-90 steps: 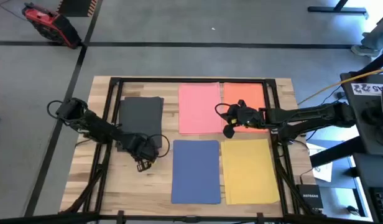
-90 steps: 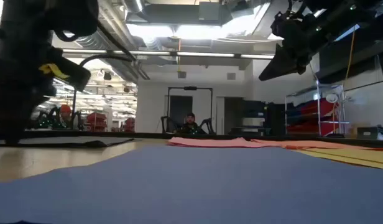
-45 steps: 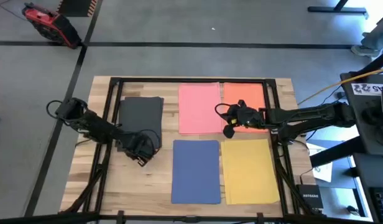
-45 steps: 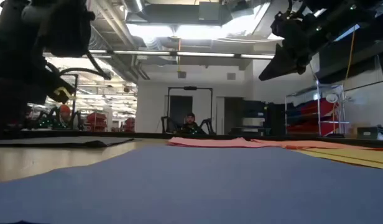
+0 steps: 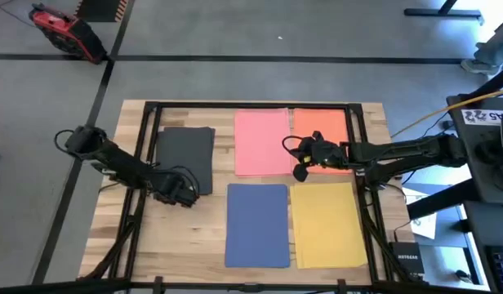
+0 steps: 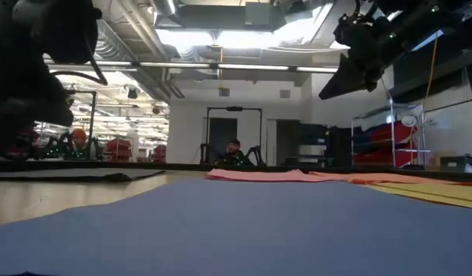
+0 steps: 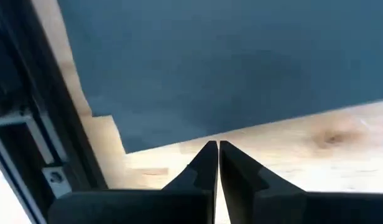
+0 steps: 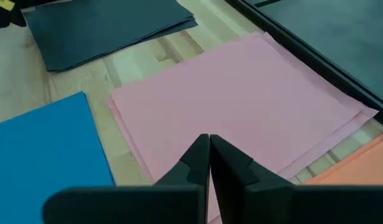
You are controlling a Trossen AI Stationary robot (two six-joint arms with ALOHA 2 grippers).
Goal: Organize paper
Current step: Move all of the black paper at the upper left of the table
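I could read no writing on any sheet. My left hand (image 5: 184, 194), fingers pressed together, hung at the black paper's (image 5: 186, 147) near edge, by the counter's (image 5: 113, 220) left edge. My right hand (image 5: 301, 171), also pressed together, hovered over the pink (image 5: 262, 140) and orange-red (image 5: 321, 124) sheets near the far edge; blue (image 5: 257, 224) and yellow (image 5: 329, 222) lay nearer.

1. Five piles of paper on the table: one black (image 5: 187, 149), one pink (image 5: 262, 142), one orange-red (image 5: 321, 126), one blue (image 5: 257, 224), one yellow (image 5: 329, 223).
2. Two arms over them.
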